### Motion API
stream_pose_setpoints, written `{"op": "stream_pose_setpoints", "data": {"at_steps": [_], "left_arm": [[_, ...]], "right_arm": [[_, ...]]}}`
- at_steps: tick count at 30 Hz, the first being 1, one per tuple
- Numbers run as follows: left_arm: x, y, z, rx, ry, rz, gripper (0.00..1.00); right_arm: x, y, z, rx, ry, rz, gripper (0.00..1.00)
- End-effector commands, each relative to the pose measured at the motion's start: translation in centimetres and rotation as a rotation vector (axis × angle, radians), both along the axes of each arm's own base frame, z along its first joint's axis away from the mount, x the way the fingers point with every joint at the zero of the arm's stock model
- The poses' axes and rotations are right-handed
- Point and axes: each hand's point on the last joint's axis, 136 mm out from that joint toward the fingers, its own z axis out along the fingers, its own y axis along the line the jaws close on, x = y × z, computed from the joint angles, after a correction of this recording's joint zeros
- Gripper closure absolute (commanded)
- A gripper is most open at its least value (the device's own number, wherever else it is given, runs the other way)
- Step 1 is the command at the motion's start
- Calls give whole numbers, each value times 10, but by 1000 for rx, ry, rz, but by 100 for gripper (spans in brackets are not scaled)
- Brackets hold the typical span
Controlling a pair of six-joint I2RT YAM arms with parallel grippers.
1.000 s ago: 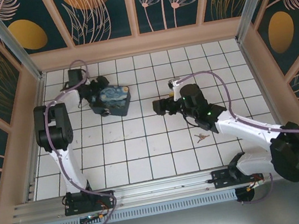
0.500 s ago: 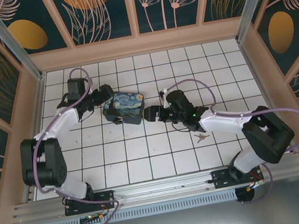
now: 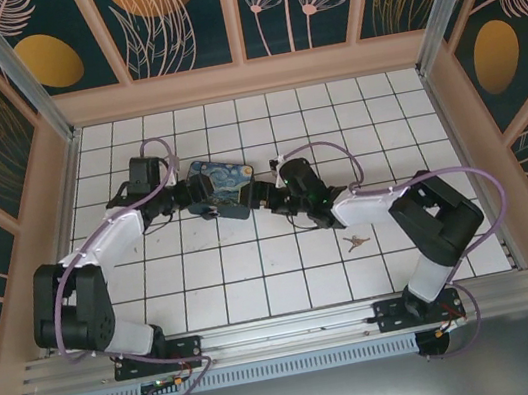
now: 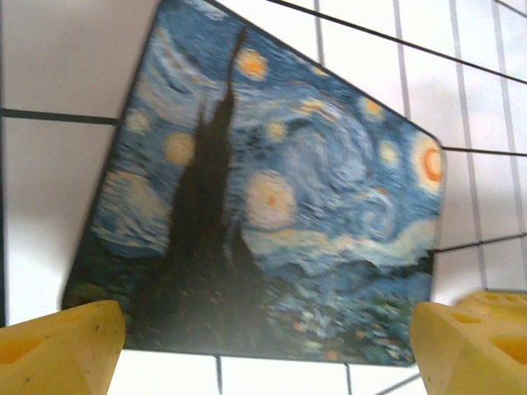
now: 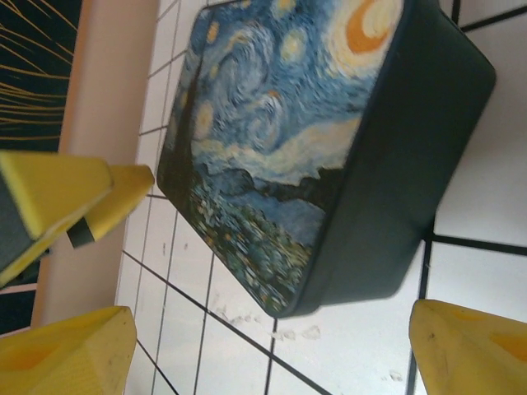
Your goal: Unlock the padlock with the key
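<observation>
2 claws flank 1 closed swirl-painted box [image 3: 224, 186] mid-table; its contents are hidden. Left claw [image 3: 187, 202] is spread wide at the box's left end, and right claw [image 3: 261, 196] is spread wide at its right end. Key bunch [image 3: 356, 242] lies on the tiles, well apart from the box.

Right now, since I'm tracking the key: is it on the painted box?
No, the key lies on a bare tile, apart from the box.

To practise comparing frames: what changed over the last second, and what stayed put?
The right tool swung left to the painted box; the left tool came alongside, and the box slid slightly right. Both tools stayed open; the key stayed on the floor.
</observation>
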Motion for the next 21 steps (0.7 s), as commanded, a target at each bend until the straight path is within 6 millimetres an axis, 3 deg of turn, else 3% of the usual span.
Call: {"op": "stream_pose_setpoints", "data": {"at_steps": [1, 4, 6, 10, 15, 21], "left_arm": [[-10, -13, 30, -84, -20, -49, 10], [4, 16, 31, 106, -47, 28, 9], [12, 32, 11, 220, -3, 47, 9], [26, 39, -15, 273, 25, 66, 9], [29, 10, -24, 158, 23, -46, 11], [13, -45, -7, 5, -10, -195, 13]], "right_arm": [[15, 10, 19, 51, -43, -20, 14], [17, 13, 21, 42, -48, -13, 14], [18, 15, 18, 39, -45, -10, 14], [21, 20, 16, 47, -45, 1, 14], [30, 25, 8, 28, -21, -2, 14], [45, 14, 5, 28, -16, -27, 14]]}}
